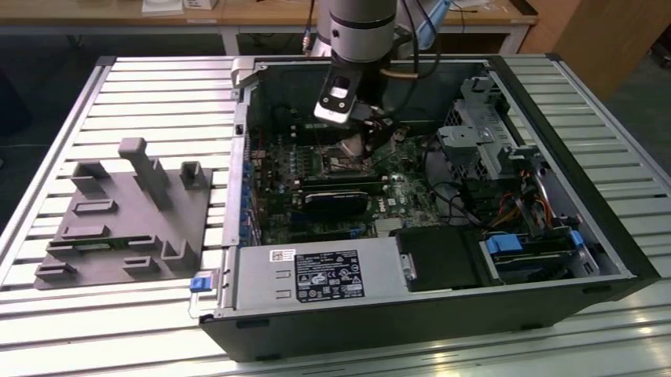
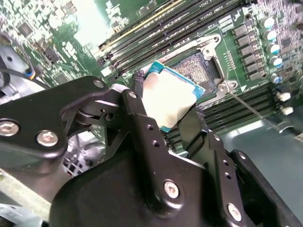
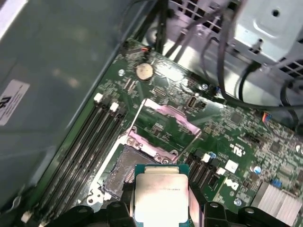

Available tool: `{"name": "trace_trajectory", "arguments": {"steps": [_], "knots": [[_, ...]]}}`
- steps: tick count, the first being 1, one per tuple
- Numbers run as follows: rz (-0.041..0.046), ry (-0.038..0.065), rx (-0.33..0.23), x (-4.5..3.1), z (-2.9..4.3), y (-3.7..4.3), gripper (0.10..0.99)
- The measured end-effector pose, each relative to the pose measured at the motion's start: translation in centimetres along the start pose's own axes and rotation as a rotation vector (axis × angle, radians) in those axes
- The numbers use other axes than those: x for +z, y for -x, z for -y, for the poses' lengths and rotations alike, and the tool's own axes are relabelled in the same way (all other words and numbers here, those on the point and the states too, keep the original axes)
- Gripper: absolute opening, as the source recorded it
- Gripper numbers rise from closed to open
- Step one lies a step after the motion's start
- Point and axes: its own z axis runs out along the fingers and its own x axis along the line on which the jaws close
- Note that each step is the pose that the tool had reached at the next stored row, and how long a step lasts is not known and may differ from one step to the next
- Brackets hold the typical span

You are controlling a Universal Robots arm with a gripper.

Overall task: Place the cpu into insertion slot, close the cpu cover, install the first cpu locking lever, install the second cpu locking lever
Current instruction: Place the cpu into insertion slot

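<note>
**Inspector:** Gripper state?

**Assessor:** Clamped on the cpu by two opposite edges. The chip hangs tilted just above the slot, unseated. The slot sits mid-board, beside the memory slots. The cover stands open.

**Inspector:** Handling?

**Assessor:** Judged light, thin and stiff, with a smooth, probably slippery top. The underside and socket pins are likely fragile. Grip the edges only.

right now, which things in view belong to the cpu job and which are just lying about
Job: cpu, held in the end effector; insertion slot; cpu cover, open.
Just lying about: memory slots; coin battery; grey fixture; power supply.
</note>
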Motion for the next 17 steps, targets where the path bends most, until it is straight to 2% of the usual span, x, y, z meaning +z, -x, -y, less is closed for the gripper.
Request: {"name": "trace_trajectory", "arguments": {"steps": [17], "knots": [[0.0239, -0.005, 0.29, 0.24, 0.02, 0.0, 0.541]]}}
